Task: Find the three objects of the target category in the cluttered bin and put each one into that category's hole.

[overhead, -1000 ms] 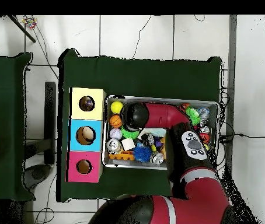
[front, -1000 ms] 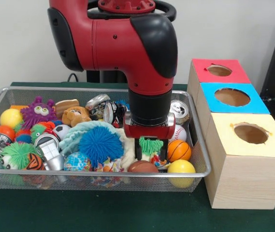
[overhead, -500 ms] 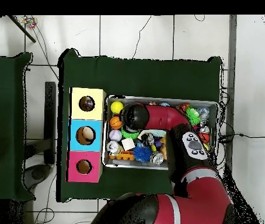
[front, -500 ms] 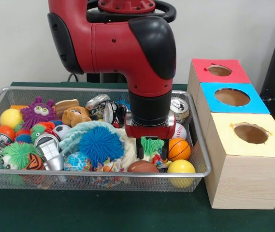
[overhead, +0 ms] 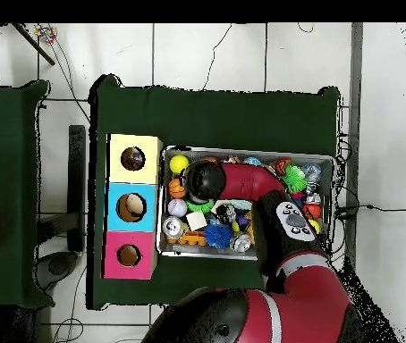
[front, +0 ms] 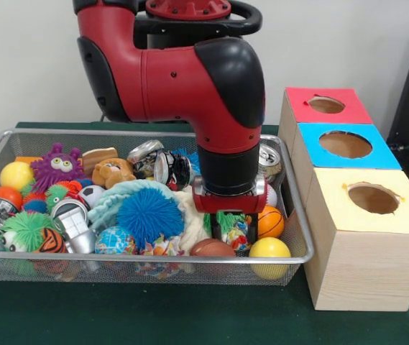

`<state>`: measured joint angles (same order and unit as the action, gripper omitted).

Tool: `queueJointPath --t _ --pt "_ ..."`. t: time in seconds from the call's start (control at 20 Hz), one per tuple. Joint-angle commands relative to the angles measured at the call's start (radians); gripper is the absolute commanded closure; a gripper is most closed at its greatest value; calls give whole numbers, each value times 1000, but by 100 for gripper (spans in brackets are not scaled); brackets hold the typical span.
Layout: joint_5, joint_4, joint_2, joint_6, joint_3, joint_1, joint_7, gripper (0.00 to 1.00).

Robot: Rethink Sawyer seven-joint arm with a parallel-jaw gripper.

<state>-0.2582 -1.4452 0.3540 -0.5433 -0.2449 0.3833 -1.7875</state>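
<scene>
My gripper (front: 231,228) is low in the wire bin (front: 146,256), near its right end. It stands open, one finger on each side of a small toy with green spiky hair (front: 230,224). An orange basketball (front: 270,221) lies just right of it, a brown football (front: 211,248) and a yellow ball (front: 269,249) just in front. In the overhead view the arm's wrist (overhead: 205,179) hides the gripper and part of the toy. Three boxes with round holes stand beside the bin: red (front: 297,97), blue (front: 312,134) and yellow (front: 405,215).
The bin is packed: a blue spiky ball (front: 149,215), a purple monster (front: 57,167), a plush bear (front: 112,172), drink cans (front: 266,159), a baseball (front: 269,195) and several more balls. The bin's right wall and the yellow box stand close to the gripper.
The gripper has come down around the green-haired toy and shifted slightly right. The toy's hair is still visible below the gripper body.
</scene>
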Motion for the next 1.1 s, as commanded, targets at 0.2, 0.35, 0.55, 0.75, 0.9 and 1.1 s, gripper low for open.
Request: queueJointPath --t 0.2,0.35,0.55,0.75,0.9,1.1 --pt "29 -128 -89 45 -145 63 -21 0" --pt "14 -111 -110 58 -133 63 -28 0" --pt "1 -100 -104 42 -109 52 -36 100" --pt "7 -118 -42 27 -94 55 -54 100" --pt "-2 -121 -11 31 -108 80 -23 100" --pt "18 -107 45 -45 -130 116 24 100"
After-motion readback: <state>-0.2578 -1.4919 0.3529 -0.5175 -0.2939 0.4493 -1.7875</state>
